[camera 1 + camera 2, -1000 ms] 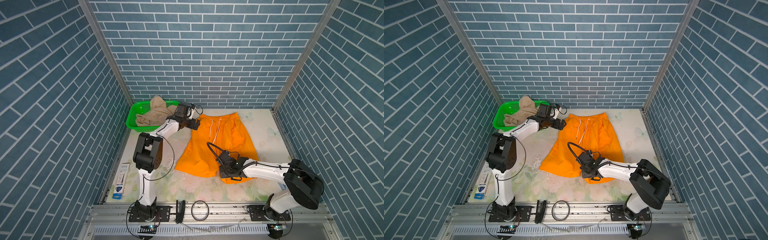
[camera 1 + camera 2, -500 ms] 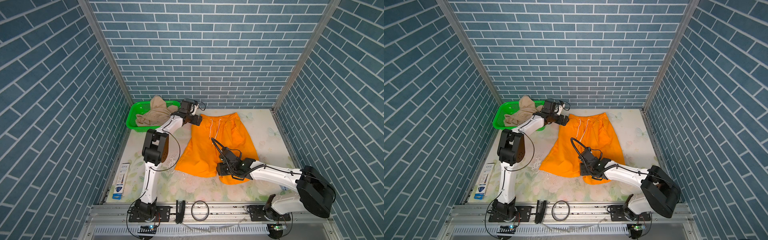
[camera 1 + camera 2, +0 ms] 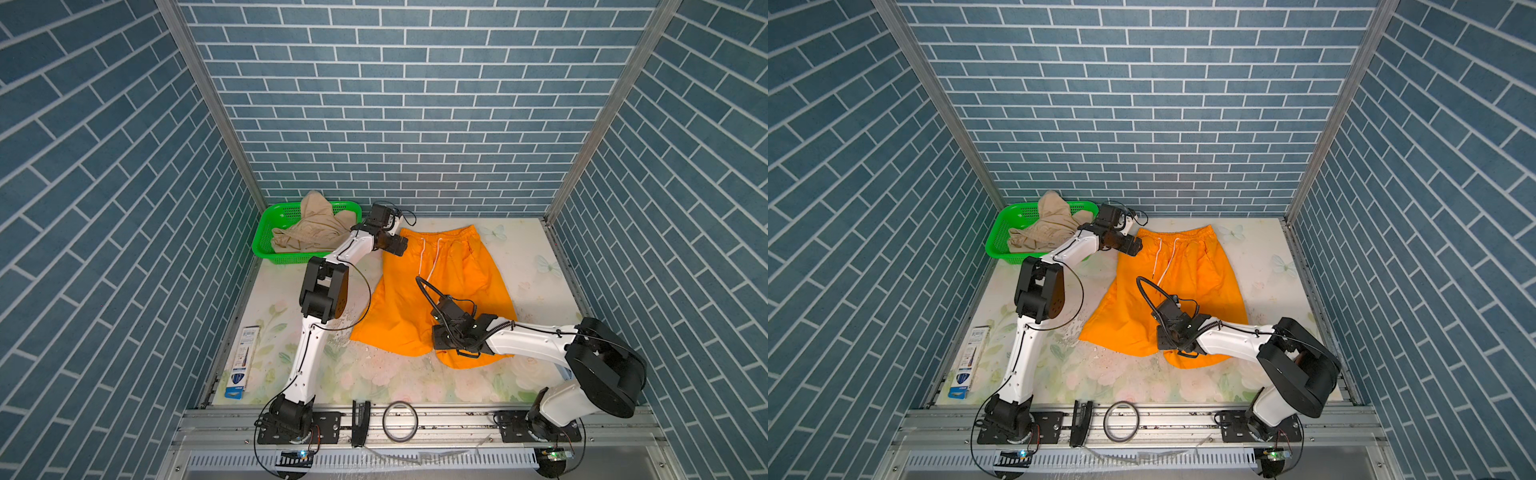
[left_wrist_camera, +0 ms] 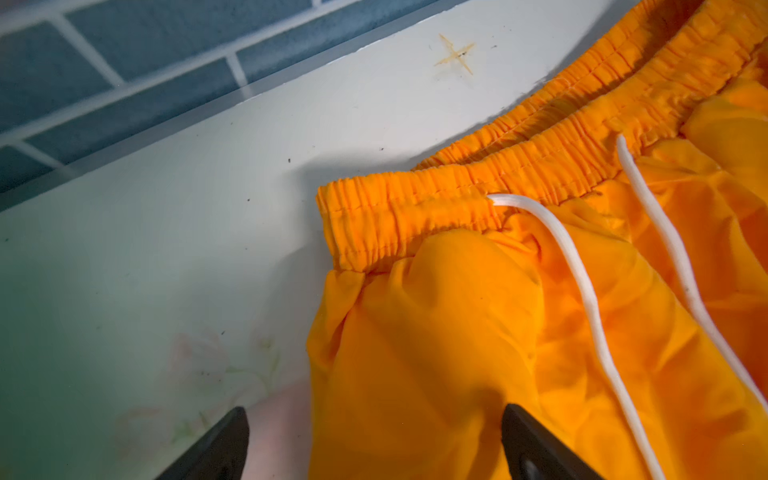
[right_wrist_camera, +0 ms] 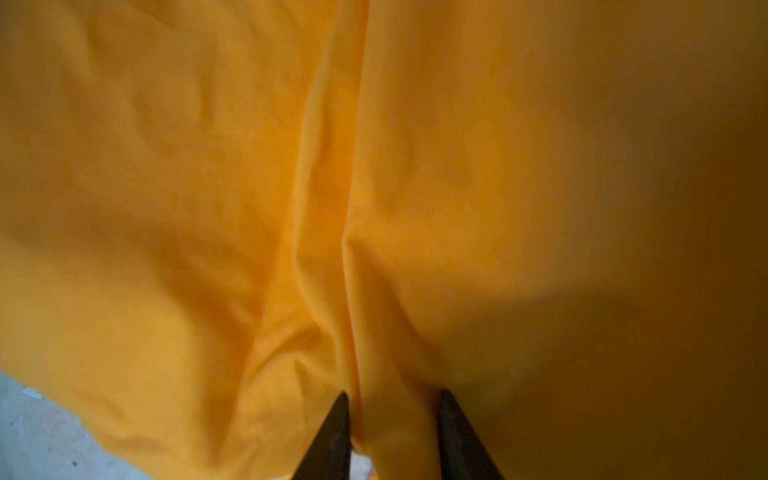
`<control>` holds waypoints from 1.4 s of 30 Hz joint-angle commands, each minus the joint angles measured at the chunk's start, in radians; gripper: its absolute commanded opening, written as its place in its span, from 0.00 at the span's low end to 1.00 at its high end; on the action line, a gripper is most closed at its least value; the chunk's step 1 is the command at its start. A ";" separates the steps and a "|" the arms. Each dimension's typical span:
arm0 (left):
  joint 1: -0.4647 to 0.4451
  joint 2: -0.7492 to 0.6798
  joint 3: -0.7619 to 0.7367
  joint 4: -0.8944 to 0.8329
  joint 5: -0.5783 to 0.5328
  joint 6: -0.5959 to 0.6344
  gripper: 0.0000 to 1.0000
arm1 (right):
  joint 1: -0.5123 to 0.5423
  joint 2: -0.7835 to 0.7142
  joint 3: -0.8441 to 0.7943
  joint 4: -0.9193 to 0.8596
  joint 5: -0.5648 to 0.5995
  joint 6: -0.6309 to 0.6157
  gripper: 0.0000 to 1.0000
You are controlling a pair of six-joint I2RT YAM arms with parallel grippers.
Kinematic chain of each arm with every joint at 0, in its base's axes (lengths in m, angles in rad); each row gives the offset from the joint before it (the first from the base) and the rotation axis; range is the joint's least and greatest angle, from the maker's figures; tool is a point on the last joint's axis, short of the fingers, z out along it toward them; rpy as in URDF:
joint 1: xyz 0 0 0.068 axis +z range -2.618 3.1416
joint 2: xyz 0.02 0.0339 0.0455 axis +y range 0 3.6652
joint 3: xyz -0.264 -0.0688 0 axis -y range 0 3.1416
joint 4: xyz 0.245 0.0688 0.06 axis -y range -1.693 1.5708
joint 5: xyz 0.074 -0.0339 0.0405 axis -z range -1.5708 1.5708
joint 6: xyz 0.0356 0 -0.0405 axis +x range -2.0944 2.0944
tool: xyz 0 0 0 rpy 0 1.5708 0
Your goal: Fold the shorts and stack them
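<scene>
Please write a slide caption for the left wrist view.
Open left gripper straddles the side edge of the orange shorts, close to the waistband corner.

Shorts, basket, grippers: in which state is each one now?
orange shorts: spread out on the table, not folded.
beige shorts: crumpled in the basket.
basket: upright, holding the beige shorts.
left gripper: open, astride the orange shorts' edge.
right gripper: orange cloth fold between its jaws; grip unclear.
</scene>
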State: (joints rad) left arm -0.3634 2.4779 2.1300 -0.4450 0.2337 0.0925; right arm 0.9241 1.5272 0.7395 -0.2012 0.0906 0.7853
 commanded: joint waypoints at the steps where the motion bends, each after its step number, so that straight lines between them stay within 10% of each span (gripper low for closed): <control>1: -0.023 0.038 0.064 -0.079 0.016 0.031 0.77 | -0.005 0.021 -0.016 0.030 0.007 0.025 0.27; 6: -0.025 0.072 0.113 -0.133 0.015 0.026 0.10 | -0.030 0.013 -0.055 0.034 -0.018 0.041 0.03; 8: -0.024 0.065 0.112 -0.143 -0.003 0.021 0.00 | -0.056 -0.010 -0.075 0.009 -0.017 0.043 0.00; 15: 0.001 -0.076 -0.033 -0.145 -0.078 -0.085 0.00 | -0.225 -0.060 -0.072 -0.151 -0.023 -0.060 0.00; 32: 0.020 -0.612 -0.905 0.198 -0.130 -0.385 0.00 | -0.559 0.283 0.397 -0.354 -0.025 -0.486 0.08; 35: 0.018 -0.675 -1.038 0.287 -0.104 -0.461 0.27 | -0.578 0.315 0.484 -0.380 -0.045 -0.538 0.30; 42: 0.003 -0.855 -1.282 0.391 -0.090 -0.546 0.53 | -0.629 0.166 0.496 -0.440 -0.130 -0.496 0.50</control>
State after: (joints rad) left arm -0.3527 1.6981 0.8955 -0.1150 0.1402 -0.3977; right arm 0.3134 1.7973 1.2503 -0.5705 0.0093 0.2836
